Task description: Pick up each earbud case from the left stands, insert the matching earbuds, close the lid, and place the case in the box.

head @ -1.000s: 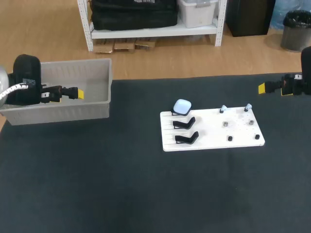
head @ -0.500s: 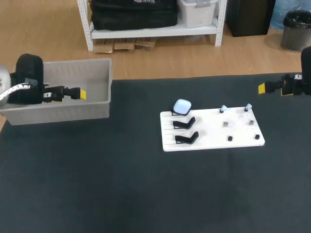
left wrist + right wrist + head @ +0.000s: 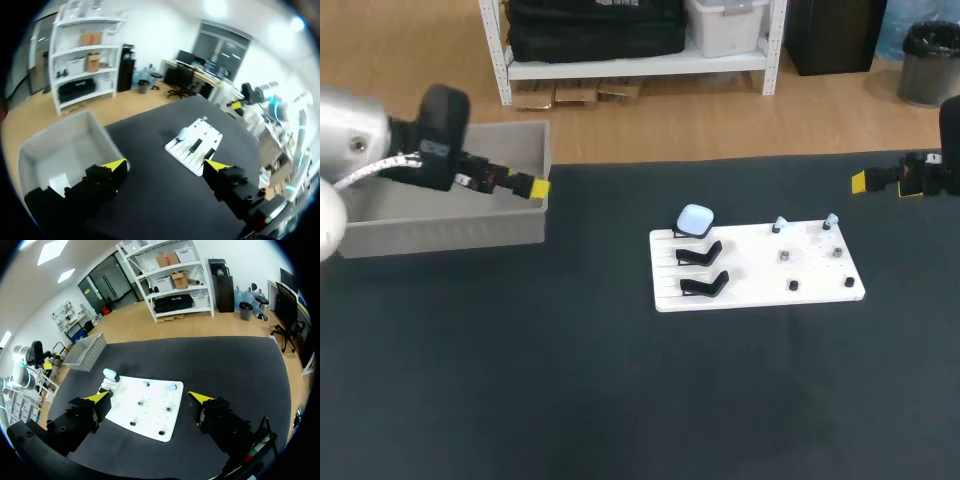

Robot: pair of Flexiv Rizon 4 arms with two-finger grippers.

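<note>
Status: one case on its stand, both jaws empty

Left jaws are released and hold nothing. They hang over the wall of the box that faces the board, at the far left of the desk. Right jaws are likewise released and empty at the desk's far right edge, well apart from the board. One pale-blue earbud case sits on the rearmost of three stands; the other two are bare. Two pale earbuds stand at the board's far edge. A pale item lies in the box; whether it is a case cannot be told. Judgement: the last case is outstanding and needs picking, filling, closing and boxing.
</note>
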